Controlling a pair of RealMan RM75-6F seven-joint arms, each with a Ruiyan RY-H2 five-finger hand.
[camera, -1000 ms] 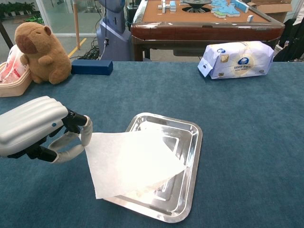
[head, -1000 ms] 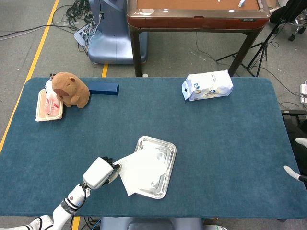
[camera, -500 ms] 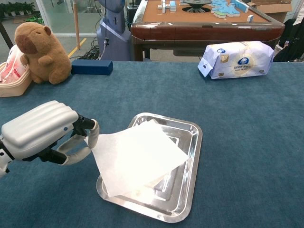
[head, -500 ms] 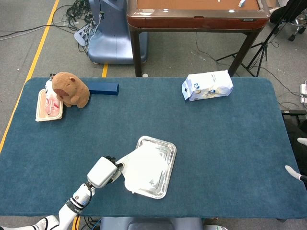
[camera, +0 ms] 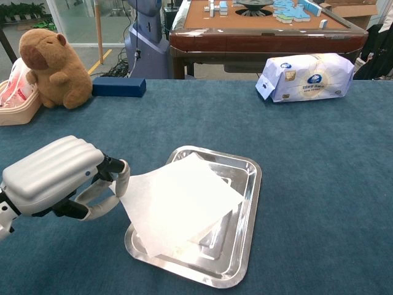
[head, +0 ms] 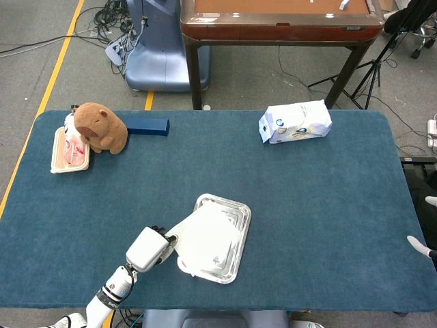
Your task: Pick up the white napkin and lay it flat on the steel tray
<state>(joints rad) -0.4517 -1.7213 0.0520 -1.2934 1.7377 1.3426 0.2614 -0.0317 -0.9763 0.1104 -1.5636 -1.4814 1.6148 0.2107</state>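
From the head view, your left hand (head: 151, 247) sits low on the table just left of the steel tray (head: 238, 251), and its fingers pinch the left edge of the white napkin (head: 205, 240). The napkin covers most of the tray, with its left side reaching past the tray's rim toward your hand. Far back on the left a brown plush toy (head: 101, 128) leans against a small pink tub (head: 63, 154), with a dark blue box (head: 147, 126) just to its right. A pack of tissues (head: 295, 121) lies well apart at the back right. At the right edge of the picture you can see a white fingertip of your right hand (head: 418, 245); whether that hand is open or closed cannot be told from so little.

From the chest view, your left hand (camera: 58, 178) shows its white back, fingers curled under, and the fingertips (camera: 118, 175) hold the napkin (camera: 182, 204) at its left corner. That held corner stands raised off the table beside the tray (camera: 249, 212), while the rest of the sheet slopes down onto the tray, its far corner resting inside. The plush toy (camera: 50, 60), the pink tub (camera: 18, 110), the blue box (camera: 119, 86) and the tissues (camera: 307, 76) line the back of the table. A brown table (camera: 264, 27) stands behind.
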